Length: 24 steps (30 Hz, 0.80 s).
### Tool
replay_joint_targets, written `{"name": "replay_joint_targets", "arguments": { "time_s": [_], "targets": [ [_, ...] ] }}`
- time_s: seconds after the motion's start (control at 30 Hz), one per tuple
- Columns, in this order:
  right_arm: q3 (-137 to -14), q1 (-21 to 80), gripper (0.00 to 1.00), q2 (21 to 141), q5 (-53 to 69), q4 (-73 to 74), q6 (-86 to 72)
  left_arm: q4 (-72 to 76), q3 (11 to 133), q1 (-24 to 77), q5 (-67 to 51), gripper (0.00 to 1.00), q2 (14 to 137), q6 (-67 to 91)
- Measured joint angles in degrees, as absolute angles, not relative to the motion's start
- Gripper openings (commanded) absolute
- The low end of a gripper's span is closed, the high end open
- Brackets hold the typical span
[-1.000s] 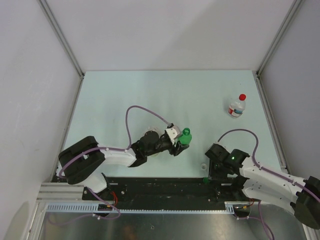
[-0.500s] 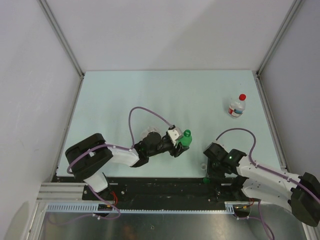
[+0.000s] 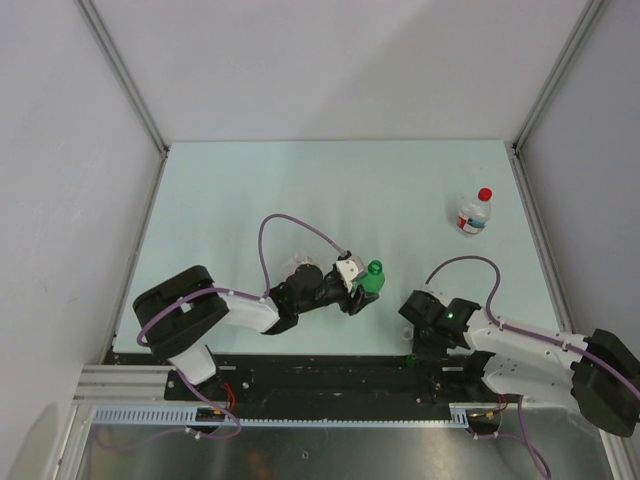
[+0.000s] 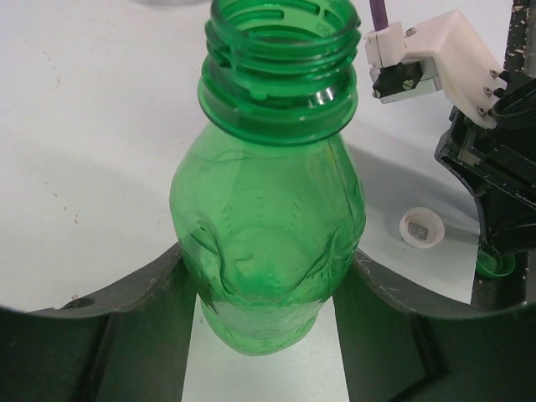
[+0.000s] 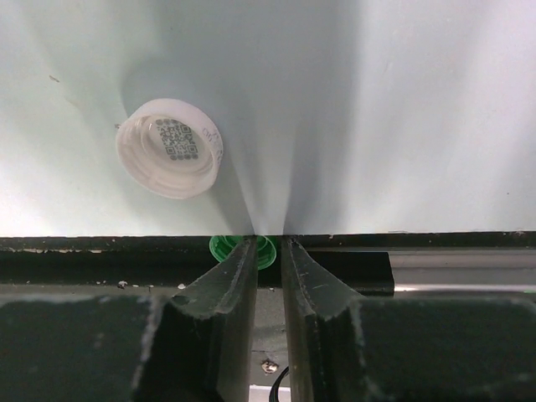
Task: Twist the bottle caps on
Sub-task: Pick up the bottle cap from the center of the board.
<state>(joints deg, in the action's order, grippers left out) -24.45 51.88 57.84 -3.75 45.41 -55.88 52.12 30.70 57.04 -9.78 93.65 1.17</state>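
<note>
1. left pincer (image 4: 268, 255): closed on the green bottle (image 4: 268, 209). my two fingers press the lower body from either side. the bottle stands upright near the middle of the table (image 3: 300, 190), closer to the near edge than to the far edge. its threaded mouth is open at the top.

2. right pincer (image 5: 268, 244): narrow, with only a thin slit between my fingers. the tips sit low at the near edge of the table, where the surface meets the black rail (image 3: 320, 375).

3. green cap (image 5: 222, 247): located at that same near edge, right at my right fingertips. part of it is hidden behind the left finger of that pincer. it looks wider than the slit. i cannot tell whether my fingers grip it or only touch it.

4. white cap (image 5: 170, 148): lies flat on the table just beside the green cap, a little farther from the near edge and apart from my fingers. a printed square code shows on its upward face.

5. red cap (image 3: 485, 194): seated on top of the small clear bottle (image 3: 470, 218). that bottle stands upright near the right edge of the table, well apart from both of my pincers.

6. the green bottle and the right pincer are near each other, not touching.
</note>
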Motion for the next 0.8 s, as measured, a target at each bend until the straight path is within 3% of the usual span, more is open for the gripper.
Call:
{"name": "replay_joint_targets", "arguments": {
  "time_s": [0.2, 0.53, 0.8],
  "targets": [
    [-24.4, 52.6, 0.01, 58.3, -4.2, 45.3, -56.5, 52.2, 30.7, 57.1, -10.3, 0.64, 93.6, 1.1],
    [-24.5, 53.2, 0.00, 54.6, -3.8, 45.7, -56.3, 52.2, 30.6, 57.3, -10.8, 0.72, 93.6, 1.1],
    [-27.8, 52.8, 0.00, 45.4, -6.0, 45.8, -54.3, 52.6, 30.0, 57.3, -11.2, 0.86, 93.6, 1.2]
  ]
}}
